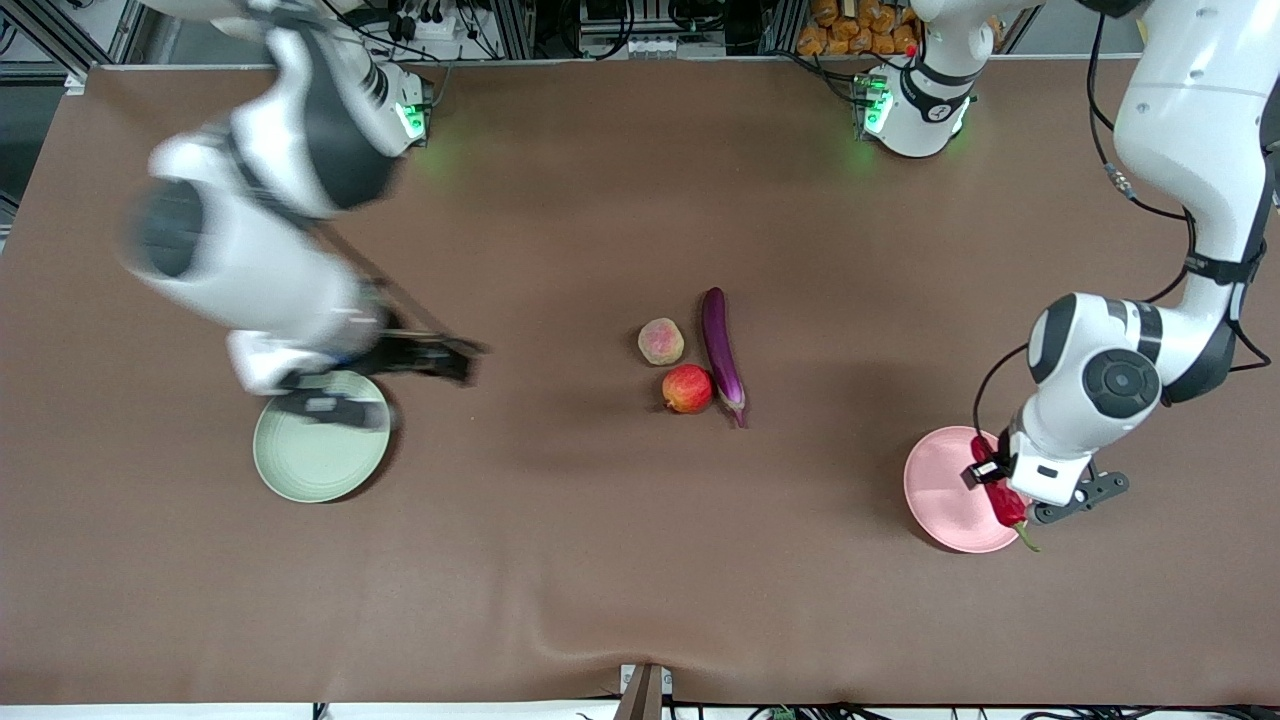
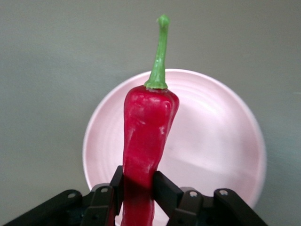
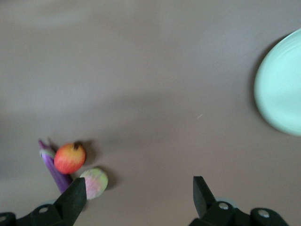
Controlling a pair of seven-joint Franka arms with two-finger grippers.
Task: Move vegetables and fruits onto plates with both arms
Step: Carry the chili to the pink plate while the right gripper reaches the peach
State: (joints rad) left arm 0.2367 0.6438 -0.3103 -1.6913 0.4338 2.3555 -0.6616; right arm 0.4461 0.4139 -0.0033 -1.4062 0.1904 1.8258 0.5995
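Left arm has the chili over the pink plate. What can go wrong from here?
1. The shiny red chili pepper is long; the left gripper, jaws shut on it, hangs near the round pale pink plate edge, so released it may overhang or roll off.
2. The remaining produce sits clustered: the right gripper, jaws open, may nudge neighbours.

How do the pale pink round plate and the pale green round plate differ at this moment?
The left gripper holds the red chili pepper over the pale pink round plate; nothing lies on the pale green round plate, and the open right gripper carries nothing. Both look shallow, matte and equal in size.
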